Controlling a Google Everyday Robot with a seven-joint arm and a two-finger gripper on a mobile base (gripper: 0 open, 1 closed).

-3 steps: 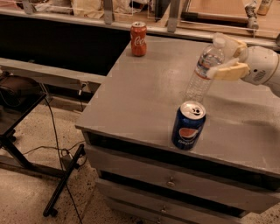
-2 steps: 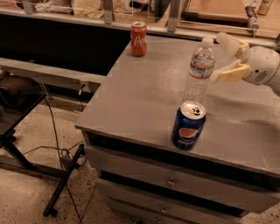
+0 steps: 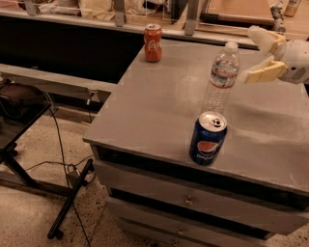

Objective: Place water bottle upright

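Observation:
The water bottle (image 3: 220, 79), clear and ribbed with a white cap and a white-red-blue label band, stands upright on the grey cabinet top (image 3: 154, 101), just behind the blue Pepsi can (image 3: 207, 138). My gripper (image 3: 255, 54) is at the right edge of the view, just right of the bottle's upper part. Its cream fingers (image 3: 263, 72) are spread apart and do not touch the bottle.
A red Coca-Cola can (image 3: 153, 43) stands at the far left corner of the cabinet top. Drawers with small knobs (image 3: 188, 200) face me below. A dark stand with black legs and cables (image 3: 63, 193) sits on the floor at left. A counter (image 3: 96, 14) runs behind.
The bottle went from tilted against my gripper to standing upright on the cabinet. My gripper drew back to the right.

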